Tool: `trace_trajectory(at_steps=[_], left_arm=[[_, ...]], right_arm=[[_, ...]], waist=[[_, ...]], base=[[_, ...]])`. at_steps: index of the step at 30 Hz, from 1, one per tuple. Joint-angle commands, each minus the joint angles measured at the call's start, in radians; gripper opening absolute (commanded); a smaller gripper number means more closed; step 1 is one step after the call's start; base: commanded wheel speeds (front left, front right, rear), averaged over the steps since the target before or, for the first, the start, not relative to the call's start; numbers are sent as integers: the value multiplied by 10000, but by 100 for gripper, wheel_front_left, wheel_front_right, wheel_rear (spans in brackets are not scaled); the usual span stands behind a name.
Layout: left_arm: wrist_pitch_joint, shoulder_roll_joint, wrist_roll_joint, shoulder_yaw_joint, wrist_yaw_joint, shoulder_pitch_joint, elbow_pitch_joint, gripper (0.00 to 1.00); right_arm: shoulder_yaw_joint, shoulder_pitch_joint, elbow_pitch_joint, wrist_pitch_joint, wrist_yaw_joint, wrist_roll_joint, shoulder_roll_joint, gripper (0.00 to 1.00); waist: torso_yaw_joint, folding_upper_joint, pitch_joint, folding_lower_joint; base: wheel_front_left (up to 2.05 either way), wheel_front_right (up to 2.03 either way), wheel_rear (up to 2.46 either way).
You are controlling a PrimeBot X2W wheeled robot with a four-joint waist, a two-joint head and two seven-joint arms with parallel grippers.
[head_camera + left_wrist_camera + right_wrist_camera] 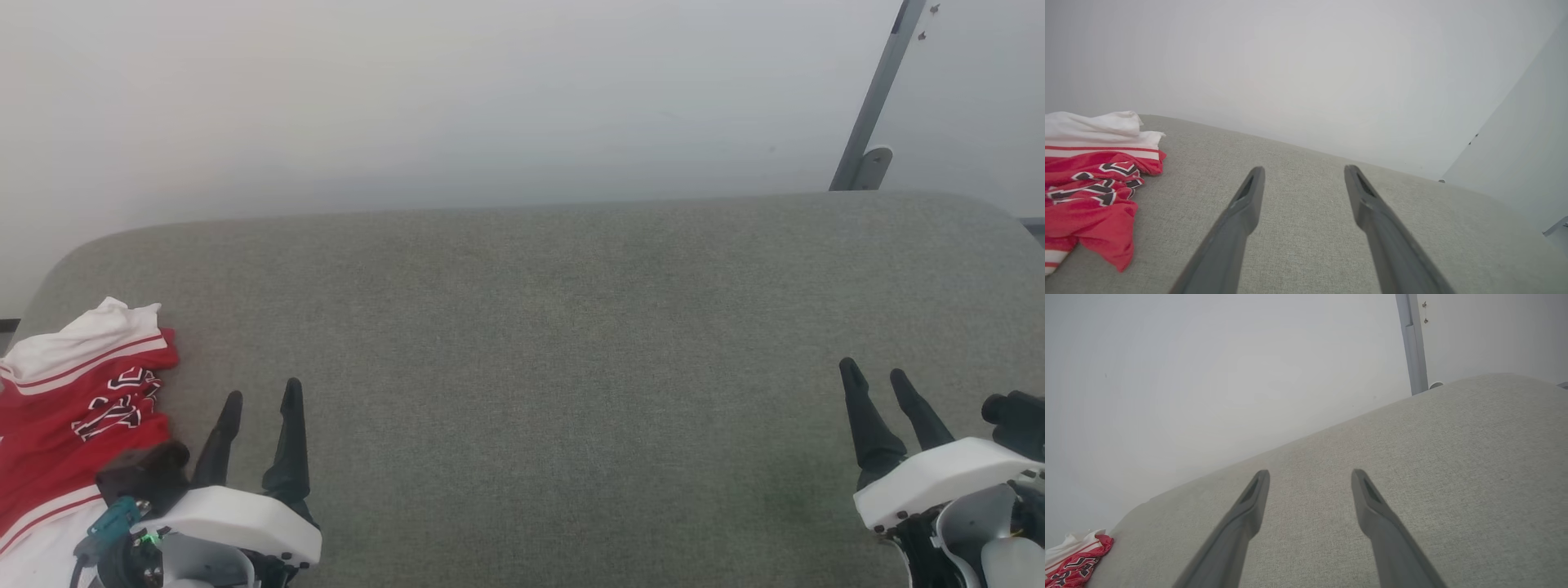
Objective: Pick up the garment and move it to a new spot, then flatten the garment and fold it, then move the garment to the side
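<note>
- Grey fabric surface, white wall; red jersey bunched at left edge.
- Left gripper just beside it, right gripper well apart; both jaws wide, empty.
- Left should pinch a raised fold.

You see the garment as thin, soft cloth, matt and creased. The padded surface it lies on is covered in a coarse woven grey-green fabric, matt, with a fine grainy texture. The fingers of your left gripper and right gripper look like smooth, dark, matt plastic. The wrist shell is white, smooth, faintly glossy plastic. The wall is smooth and matt. The slanted bar looks like grey painted metal.
</note>
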Motion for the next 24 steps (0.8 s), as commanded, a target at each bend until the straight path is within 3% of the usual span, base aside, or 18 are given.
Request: trace_trajectory(at_steps=[1,24], left_arm=[[-116,108,292,-37,49,34,-131,100],[-612,216,1947,-355,229,203,-450,100]], right_arm=[[-3,-142,-169,-86,8,-224,-89,100],[98,-39,-425,-257,8,-1894,-245,100]], waist=[[2,0,-3,0],[18,0,-96,0]], base=[[0,0,0],[0,0,0]])
